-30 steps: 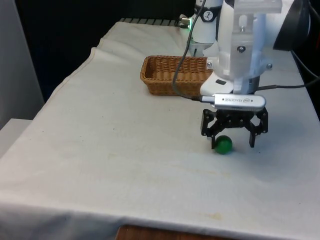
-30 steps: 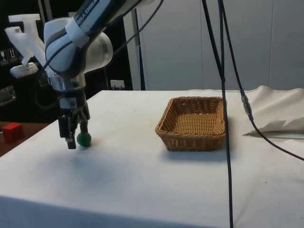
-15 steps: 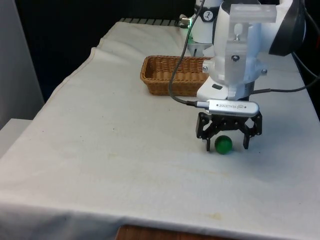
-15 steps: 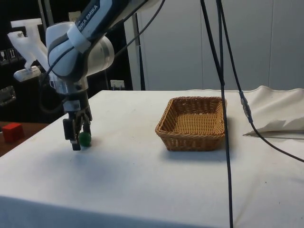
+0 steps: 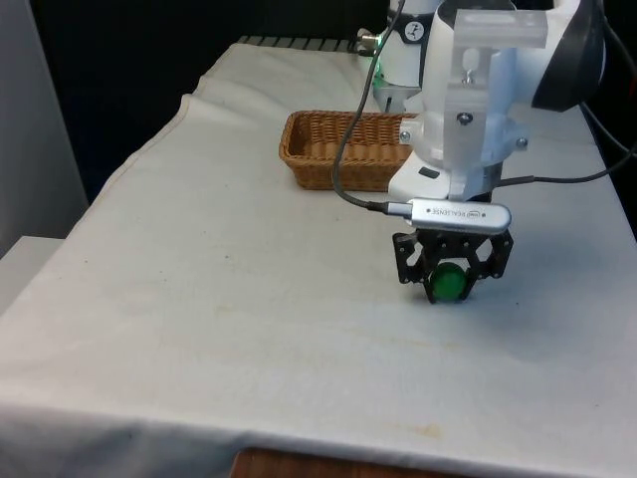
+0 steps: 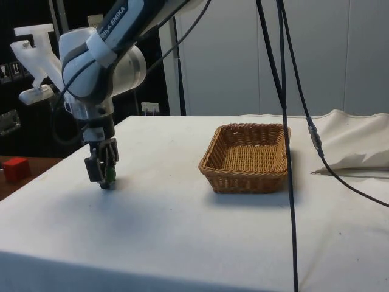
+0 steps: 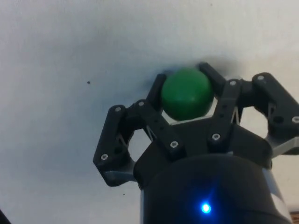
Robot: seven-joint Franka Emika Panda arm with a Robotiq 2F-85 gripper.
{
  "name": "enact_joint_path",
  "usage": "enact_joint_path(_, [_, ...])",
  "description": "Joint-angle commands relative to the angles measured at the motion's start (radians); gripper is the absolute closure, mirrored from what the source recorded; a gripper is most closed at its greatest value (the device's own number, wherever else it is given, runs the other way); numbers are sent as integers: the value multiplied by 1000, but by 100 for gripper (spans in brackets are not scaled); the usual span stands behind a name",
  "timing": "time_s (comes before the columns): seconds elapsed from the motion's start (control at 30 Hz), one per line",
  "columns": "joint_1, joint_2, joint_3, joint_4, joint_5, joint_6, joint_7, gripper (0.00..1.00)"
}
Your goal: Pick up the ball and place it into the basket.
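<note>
White cloth covers the whole table, and the wicker basket serves as the landmark for everything else. In the front view, the green ball lies on the cloth well apart from the basket, on the side nearer that camera and towards the front view's right. The gripper stands directly over it, lowered to the cloth. In the wrist view the two black fingers press against opposite sides of the ball, so the gripper is clenched on it. From the side view the gripper sits at table level, far from the basket, with only a sliver of green showing between the fingers.

By my reading, the approach and the grasp are done, while the lift, the carry across to the basket and the release inside it are all left. The ball appears to rest on the cloth, not raised.

Compared with half a second ago, the fingers have drawn in from a wide spread either side of the ball to a tight hold on it. The arm has barely shifted, and the basket has not moved.
</note>
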Motion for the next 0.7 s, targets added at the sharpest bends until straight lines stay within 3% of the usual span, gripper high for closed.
enact_joint_path(0.0, [0, 3, -1, 5, -3, -9, 1, 100])
enact_joint_path(0.17, [2, -11, -5, -5, -4, -12, 2, 100])
enact_joint_path(0.4, [20, -76, -20, -52, -9, -33, 9, 100])
enact_joint_path(0.43, [10, -60, -12, -35, -4, -38, 4, 100])
enact_joint_path(0.47, [21, -86, -20, -62, -11, -34, 11, 100])
enact_joint_path(0.53, [26, -123, -21, -94, -20, -38, 15, 100])
enact_joint_path(0.63, [29, -157, -20, -124, -28, -39, 20, 100])
enact_joint_path(0.67, [21, -147, -12, -115, -22, -40, 13, 100])
